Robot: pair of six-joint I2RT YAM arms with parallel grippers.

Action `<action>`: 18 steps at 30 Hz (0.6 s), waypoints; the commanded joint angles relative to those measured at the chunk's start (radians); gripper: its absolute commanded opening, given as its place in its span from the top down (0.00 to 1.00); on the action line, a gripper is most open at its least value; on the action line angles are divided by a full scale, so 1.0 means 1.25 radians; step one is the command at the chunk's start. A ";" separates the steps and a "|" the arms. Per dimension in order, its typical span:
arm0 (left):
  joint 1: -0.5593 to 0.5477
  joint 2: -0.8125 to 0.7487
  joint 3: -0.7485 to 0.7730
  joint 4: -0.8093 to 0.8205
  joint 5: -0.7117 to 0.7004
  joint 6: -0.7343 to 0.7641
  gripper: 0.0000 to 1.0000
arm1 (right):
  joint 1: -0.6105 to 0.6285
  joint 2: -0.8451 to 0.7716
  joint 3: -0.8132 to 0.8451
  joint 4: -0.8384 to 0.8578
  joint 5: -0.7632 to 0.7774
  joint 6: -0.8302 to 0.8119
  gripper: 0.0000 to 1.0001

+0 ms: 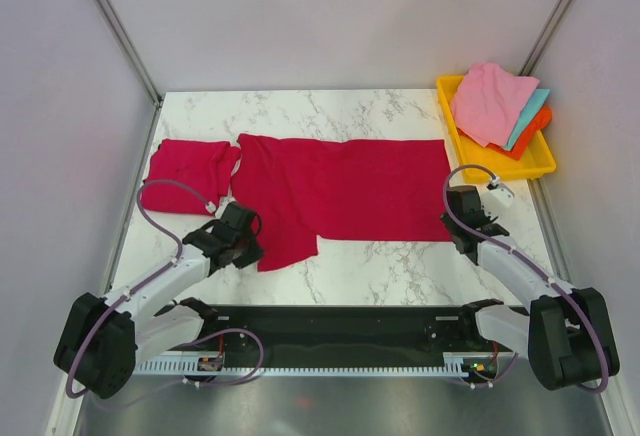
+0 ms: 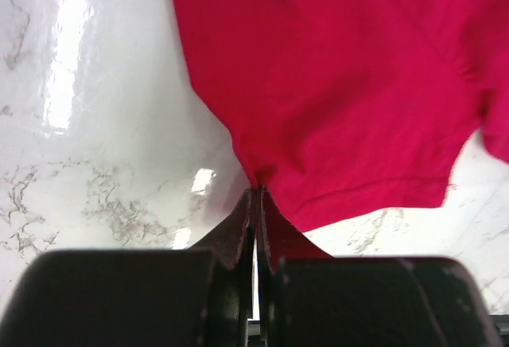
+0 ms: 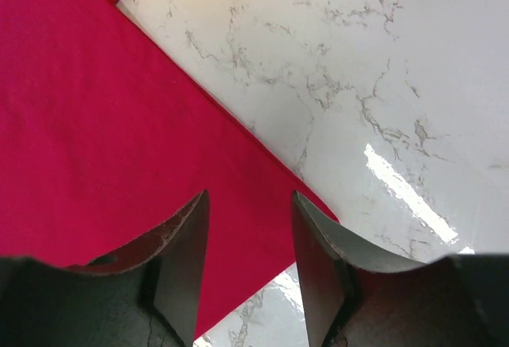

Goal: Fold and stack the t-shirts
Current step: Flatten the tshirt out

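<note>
One crimson t-shirt (image 1: 345, 191) lies spread across the middle of the marble table (image 1: 400, 261). A second t-shirt (image 1: 185, 164), roughly folded, rests at the far left. My left gripper (image 1: 248, 239) sits at the spread shirt's lower left flap. In the left wrist view the left gripper (image 2: 256, 193) is shut, pinching a pulled-up point of the red cloth (image 2: 358, 84). My right gripper (image 1: 462, 220) hovers at the shirt's lower right corner. The right wrist view shows the right gripper (image 3: 248, 204) open, with the flat red cloth (image 3: 95, 140) below and nothing held.
A yellow tray (image 1: 500, 169) stands at the back right, holding a pink cloth (image 1: 490, 101) over teal and orange ones. Pale walls close in the table on the left, right and back.
</note>
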 commanded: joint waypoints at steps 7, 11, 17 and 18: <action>0.002 -0.033 0.106 -0.016 -0.084 0.029 0.98 | -0.001 0.025 -0.017 -0.003 -0.014 0.035 0.40; 0.005 -0.038 0.129 -0.017 -0.101 0.028 0.98 | -0.002 0.065 -0.013 0.002 -0.009 0.054 0.30; 0.007 -0.028 0.147 -0.017 -0.138 0.016 0.98 | -0.007 0.142 0.016 0.002 0.006 0.060 0.41; 0.007 -0.028 0.148 -0.017 -0.149 0.016 0.98 | -0.008 0.146 0.015 0.001 0.017 0.068 0.42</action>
